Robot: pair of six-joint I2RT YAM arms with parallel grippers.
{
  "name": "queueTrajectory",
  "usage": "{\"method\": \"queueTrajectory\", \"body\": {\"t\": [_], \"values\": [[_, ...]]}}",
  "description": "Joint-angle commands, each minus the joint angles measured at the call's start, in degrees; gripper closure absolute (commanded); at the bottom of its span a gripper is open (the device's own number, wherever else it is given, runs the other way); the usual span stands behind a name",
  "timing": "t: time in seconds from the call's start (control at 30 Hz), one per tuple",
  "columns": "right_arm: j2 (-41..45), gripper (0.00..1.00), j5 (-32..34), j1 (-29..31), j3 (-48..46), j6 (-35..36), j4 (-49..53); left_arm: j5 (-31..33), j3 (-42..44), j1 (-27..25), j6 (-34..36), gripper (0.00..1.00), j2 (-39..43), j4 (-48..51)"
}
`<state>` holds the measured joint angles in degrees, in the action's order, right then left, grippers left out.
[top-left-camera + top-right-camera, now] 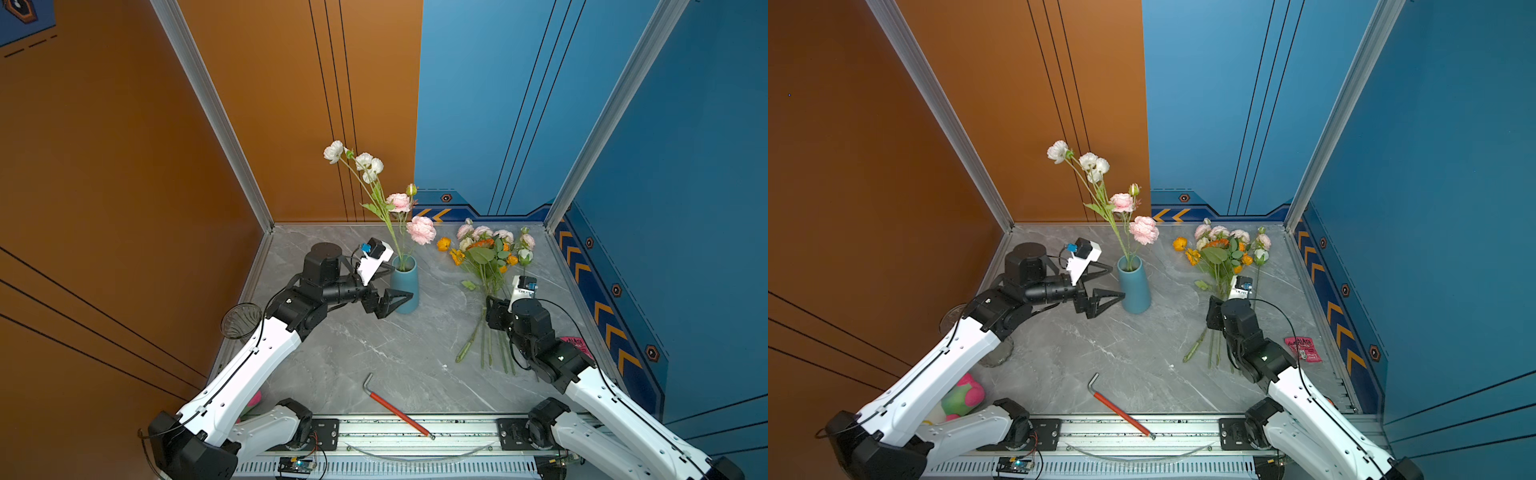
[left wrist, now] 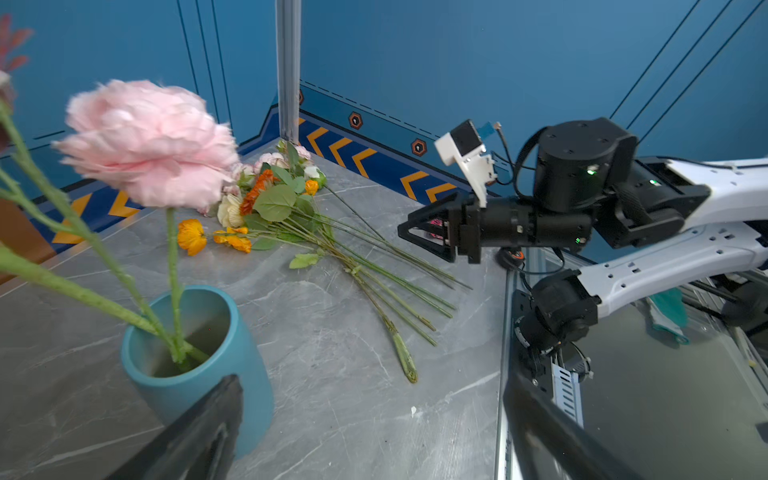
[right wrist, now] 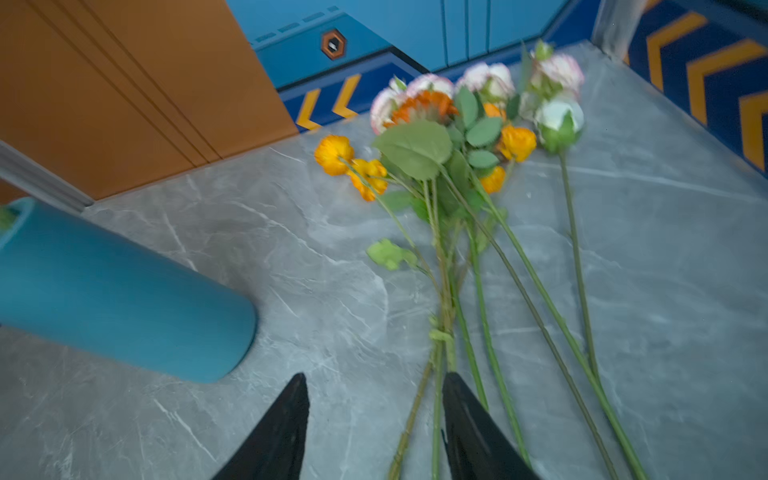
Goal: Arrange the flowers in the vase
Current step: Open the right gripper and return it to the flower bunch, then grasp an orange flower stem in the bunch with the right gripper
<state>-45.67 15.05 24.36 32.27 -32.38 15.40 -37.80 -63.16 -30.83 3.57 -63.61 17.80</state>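
Observation:
A teal vase (image 1: 406, 291) (image 1: 1134, 291) (image 2: 249, 374) (image 3: 116, 299) stands at the back middle of the table. It holds long green stems with white blooms (image 1: 365, 161) and pink blooms (image 1: 420, 230) (image 2: 145, 141). The other flowers (image 1: 484, 253) (image 1: 1221, 249) (image 2: 274, 199) (image 3: 432, 137) lie flat in a bunch on the right, with pink, white and orange heads. My left gripper (image 1: 403, 282) (image 1: 1118, 281) (image 2: 372, 378) is wide open beside the vase, above its rim, holding nothing. My right gripper (image 3: 376, 376) (image 2: 405, 232) hovers open over the stem ends; two stems run between its fingers, unclamped.
A red-handled L-shaped tool (image 1: 397, 411) (image 1: 1121, 411) lies near the front rail (image 1: 457, 428). A pink packet (image 1: 1302, 347) sits by the right wall. A clear glass (image 1: 241, 320) and a pink-green plush (image 1: 963, 395) are at the left edge under my left arm.

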Motion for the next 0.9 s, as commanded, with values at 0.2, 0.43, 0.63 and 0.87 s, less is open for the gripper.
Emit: {"method": "queueTrajectory", "body": {"t": [0.2, 0.43, 0.63, 0.87], "values": [[-18.35, 0.53, -18.72, -12.54, 9.01, -0.92, 8.47, 16.87, -4.96, -14.33, 13.95, 0.02, -6.07, 17.32], [-34.66, 0.64, -11.81, -18.33, 23.29, 5.49, 13.67, 28.92, -6.31, -22.00, 15.94, 0.02, -11.91, 20.96], [-48.17, 0.73, -7.37, -20.25, 33.41, 10.43, 17.21, 26.89, -6.65, -23.49, 15.32, 0.02, -12.61, 20.88], [-55.69, 0.77, -6.79, -20.40, 36.57, 12.12, 17.21, 26.92, -6.92, -23.29, 15.15, 0.02, -12.85, 20.85]]}}
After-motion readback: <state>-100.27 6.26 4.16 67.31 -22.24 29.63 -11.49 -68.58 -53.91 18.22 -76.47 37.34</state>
